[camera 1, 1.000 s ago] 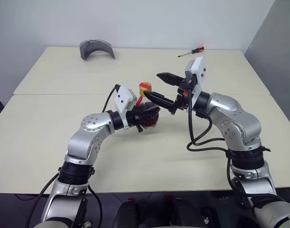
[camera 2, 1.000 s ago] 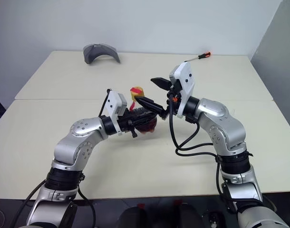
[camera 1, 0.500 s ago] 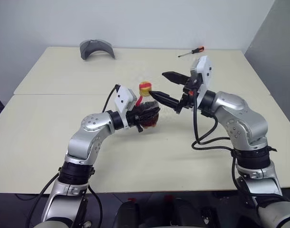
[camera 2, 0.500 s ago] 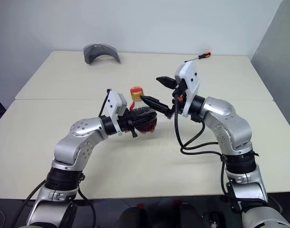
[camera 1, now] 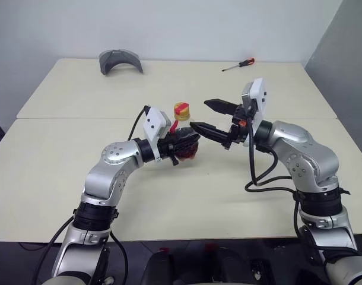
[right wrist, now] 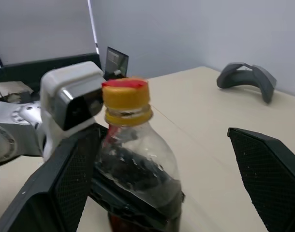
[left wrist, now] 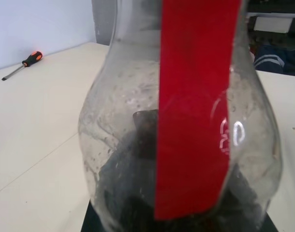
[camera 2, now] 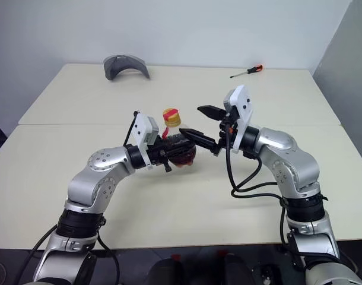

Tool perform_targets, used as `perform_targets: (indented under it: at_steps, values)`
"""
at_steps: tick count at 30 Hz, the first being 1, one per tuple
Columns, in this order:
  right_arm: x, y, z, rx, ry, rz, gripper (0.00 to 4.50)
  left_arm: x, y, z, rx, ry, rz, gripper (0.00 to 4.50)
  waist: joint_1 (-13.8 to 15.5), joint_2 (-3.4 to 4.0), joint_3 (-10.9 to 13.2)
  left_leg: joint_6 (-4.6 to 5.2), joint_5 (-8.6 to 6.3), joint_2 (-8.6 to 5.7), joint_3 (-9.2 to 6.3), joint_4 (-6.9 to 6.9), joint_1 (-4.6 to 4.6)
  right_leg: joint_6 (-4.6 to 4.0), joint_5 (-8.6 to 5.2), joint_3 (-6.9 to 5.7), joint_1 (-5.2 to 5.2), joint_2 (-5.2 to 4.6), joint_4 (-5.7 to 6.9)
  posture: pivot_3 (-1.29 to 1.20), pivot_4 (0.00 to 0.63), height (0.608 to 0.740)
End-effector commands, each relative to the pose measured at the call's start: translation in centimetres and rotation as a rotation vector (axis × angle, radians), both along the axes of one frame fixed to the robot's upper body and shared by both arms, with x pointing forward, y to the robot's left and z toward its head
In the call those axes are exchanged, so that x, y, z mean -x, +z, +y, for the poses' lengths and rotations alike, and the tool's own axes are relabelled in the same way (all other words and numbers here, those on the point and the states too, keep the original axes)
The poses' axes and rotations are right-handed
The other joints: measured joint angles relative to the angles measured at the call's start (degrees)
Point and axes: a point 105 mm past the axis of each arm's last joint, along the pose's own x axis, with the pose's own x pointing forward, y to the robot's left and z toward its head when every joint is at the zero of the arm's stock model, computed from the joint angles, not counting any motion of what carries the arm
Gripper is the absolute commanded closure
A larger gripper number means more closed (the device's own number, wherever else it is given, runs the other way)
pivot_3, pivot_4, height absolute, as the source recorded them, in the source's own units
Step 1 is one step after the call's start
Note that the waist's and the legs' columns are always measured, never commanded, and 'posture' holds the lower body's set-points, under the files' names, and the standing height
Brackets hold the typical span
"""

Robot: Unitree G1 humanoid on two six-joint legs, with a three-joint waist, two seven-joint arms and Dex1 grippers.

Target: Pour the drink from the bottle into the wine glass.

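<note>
The left gripper [camera 1: 182, 142] is squeezed tight around the fat lower part of the bottle [camera 1: 184, 139]. It holds the bottle standing up, just over the table [camera 1: 68, 172]. The right gripper [camera 1: 208, 116] has its two black fingers spread wide, with nothing in them. One finger points at the bottle's neck from the side. The other finger sits higher, off to the side of the cap.

The bottle is in the middle of the table, between the two arms. The drink [right wrist: 133, 193] is dark and fills only the bottom part of the bottle. A yellow cap [right wrist: 125, 99] with a bit of red on top is on the bottle.

I cannot find the wine glass here.

This looks like the opening step. The bottle is held firm, but the cap is not off. Next, the right gripper needs to go around the cap, pinch it and twist it off. The left one must keep the bottle steady so nothing spills.

A screwdriver [camera 1: 238, 65] and a gray curved thing [camera 1: 120, 61] lie far back on the table.
</note>
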Motion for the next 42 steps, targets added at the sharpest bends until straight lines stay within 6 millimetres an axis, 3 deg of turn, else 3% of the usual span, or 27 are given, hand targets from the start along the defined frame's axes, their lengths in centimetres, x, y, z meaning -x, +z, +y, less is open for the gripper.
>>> perform_targets:
  at_steps: [1, 22, 25, 33, 42]
  values:
    - [0.8, 2.5, 0.9, -0.059, 0.032, -0.069, 0.00, 0.3, 1.8, -0.4, 0.018, -0.027, -0.073, 3.49, -0.01, 0.00, 0.00, 0.00, 0.00, 0.00, 0.00, 0.00, 0.00, 0.00, 0.00, 0.00, 0.00, 0.00, 0.00, 0.00, 0.150, 0.740]
    - [0.8, 2.6, 2.6, -0.074, 0.059, -0.064, 0.00, 0.4, 1.9, -0.6, 0.017, -0.033, -0.080, 3.49, 0.00, 0.00, 0.00, 0.00, 0.00, 0.00, 0.00, 0.00, 0.00, 0.00, 0.00, -0.02, 0.00, 0.00, 0.01, 0.00, 0.150, 0.740]
    - [0.8, 2.6, 2.7, -0.077, 0.064, -0.059, 0.57, 0.5, 1.9, -0.6, 0.017, -0.036, -0.078, 3.49, 0.00, 0.00, 0.00, 0.00, 0.00, 0.00, 0.00, 0.00, 0.00, 0.00, 0.00, -0.02, 0.00, 0.00, 0.01, 0.00, 0.150, 0.740]
    - [0.8, 2.5, 2.8, -0.073, 0.067, -0.059, 3.33, 0.5, 1.9, -0.6, 0.018, -0.033, -0.077, 3.49, 0.00, 0.00, 0.00, 0.00, 0.00, 0.00, 0.00, 0.00, 0.00, 0.00, 0.00, -0.02, 0.00, 0.00, 0.00, 0.00, 0.150, 0.740]
    - [0.6, 3.5, 2.6, -0.092, 0.068, -0.059, 3.33, 0.6, 1.9, -0.6, 0.020, -0.033, -0.080, 3.49, -0.02, 0.00, 0.00, 0.00, 0.00, 0.00, 0.00, 0.00, 0.00, 0.00, 0.00, -0.01, 0.00, 0.00, 0.01, 0.00, 0.150, 0.740]
